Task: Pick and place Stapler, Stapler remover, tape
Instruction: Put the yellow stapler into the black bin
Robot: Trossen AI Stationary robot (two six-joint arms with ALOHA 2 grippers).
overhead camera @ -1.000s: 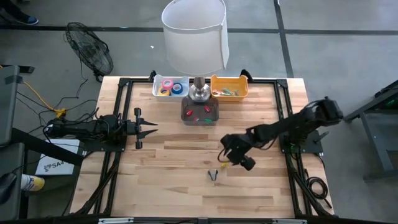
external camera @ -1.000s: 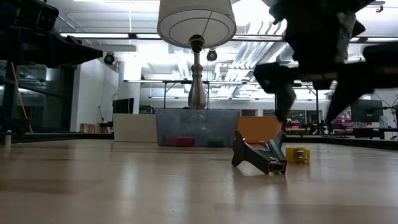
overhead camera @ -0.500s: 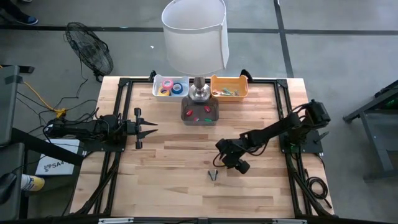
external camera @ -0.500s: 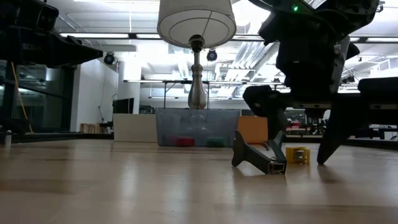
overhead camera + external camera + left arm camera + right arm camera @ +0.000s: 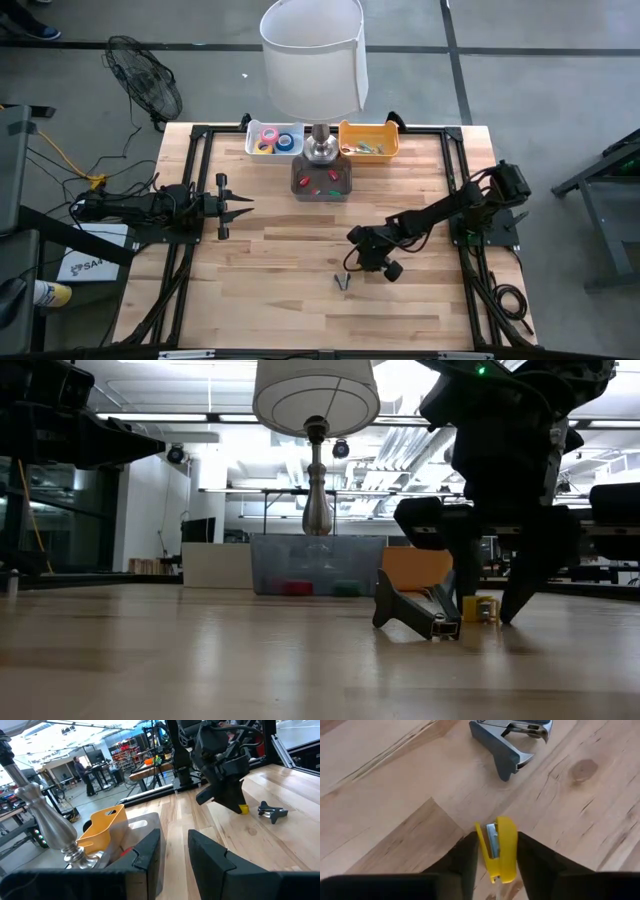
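A small yellow stapler (image 5: 499, 847) sits on the wooden table just right of centre. My right gripper (image 5: 358, 266) is down over it and shut on it. The dark grey stapler remover (image 5: 343, 281) lies on the table beside it, on the near side, untouched. Rolls of tape (image 5: 272, 140) in pink, yellow and blue lie in a white tray at the far edge. My left gripper (image 5: 246, 206) waits at the table's left, a narrow gap showing between its fingers (image 5: 150, 852) with nothing in it. My right gripper pinches the stapler's two long sides (image 5: 512, 851) between its two fingers (image 5: 535, 862). The fingers slant down from above and from the table's right, and lie along the stapler. The stapler (image 5: 478, 608) rests on the table.
A lamp (image 5: 312, 60) stands at the far middle, its shade over the bins. Below it is a clear bin (image 5: 321, 180) with small red and green pieces, and an orange bin (image 5: 368, 140) to its right. Bare wood lies around the stapler remover (image 5: 415, 610).
My right gripper has come down to the table and a little toward the left edge, over the yellow stapler. Its fingers stood wide on either side of the stapler and have now shut on it. The stapler and the stapler remover have stayed in place.
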